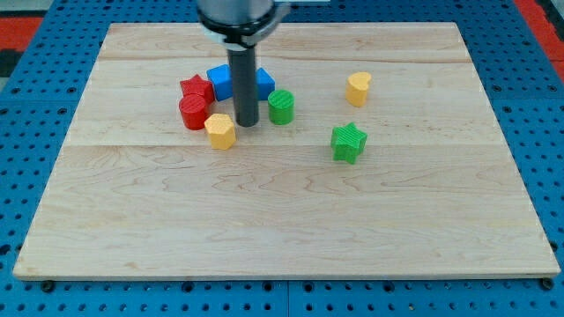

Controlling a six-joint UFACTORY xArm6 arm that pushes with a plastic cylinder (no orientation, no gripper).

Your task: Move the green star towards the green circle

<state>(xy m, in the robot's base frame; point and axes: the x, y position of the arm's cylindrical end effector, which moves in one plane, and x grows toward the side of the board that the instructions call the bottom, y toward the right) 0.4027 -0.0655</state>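
Observation:
The green star lies right of the board's middle. The green circle stands up and to its left, about 80 px away. My tip rests on the board just left of the green circle and right of the yellow hexagon. The tip is well left of the green star and touches neither green block.
A red star and a red circle sit left of the rod. Two blue blocks lie behind it. A yellow heart stands above the green star. The wooden board lies on a blue pegboard.

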